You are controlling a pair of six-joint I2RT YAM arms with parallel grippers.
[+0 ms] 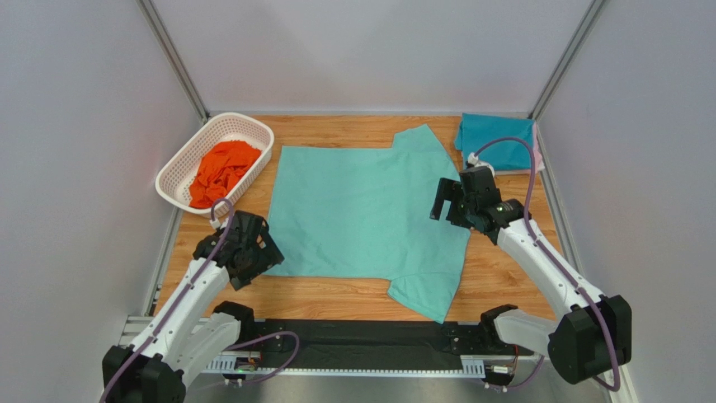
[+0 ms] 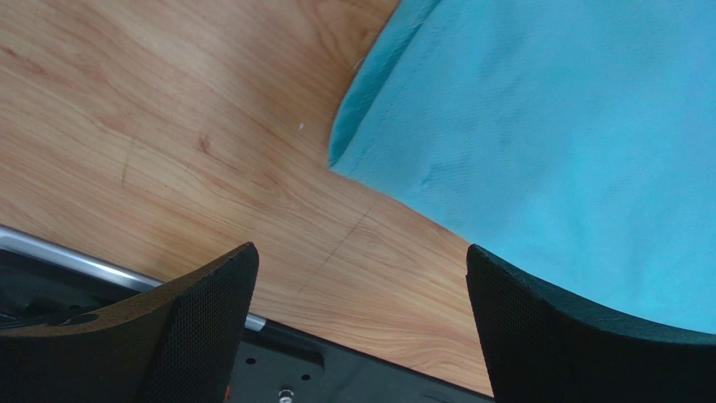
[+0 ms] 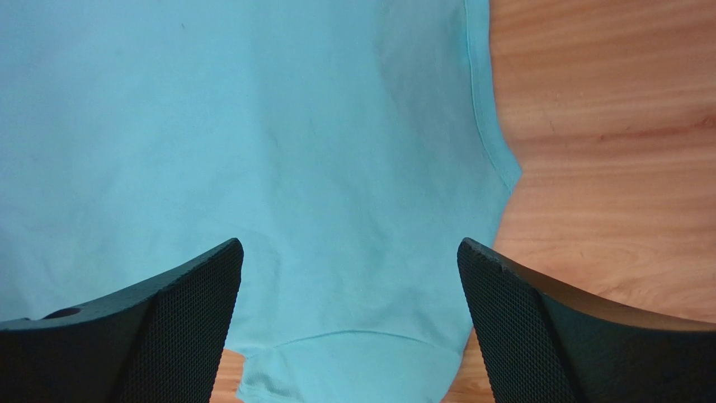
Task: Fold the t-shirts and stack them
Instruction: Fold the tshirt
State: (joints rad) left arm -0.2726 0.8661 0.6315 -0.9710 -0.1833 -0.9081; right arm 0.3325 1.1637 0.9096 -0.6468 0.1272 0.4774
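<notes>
A mint-green t-shirt [image 1: 361, 210] lies spread flat on the wooden table [image 1: 353, 294], its sleeves pointing to the far and near right. A darker teal t-shirt [image 1: 496, 141] lies folded at the far right corner. An orange t-shirt [image 1: 222, 170] is crumpled in the white basket [image 1: 183, 164]. My left gripper [image 1: 267, 252] is open and empty above the shirt's near-left corner [image 2: 353, 151]. My right gripper [image 1: 447, 201] is open and empty above the shirt's right edge [image 3: 336, 168]. A pink folded garment peeks out from under the teal shirt.
The basket stands at the far left. Metal frame posts and white walls close in the table on three sides. A black rail [image 1: 353, 340] runs along the near edge and also shows in the left wrist view [image 2: 319, 369].
</notes>
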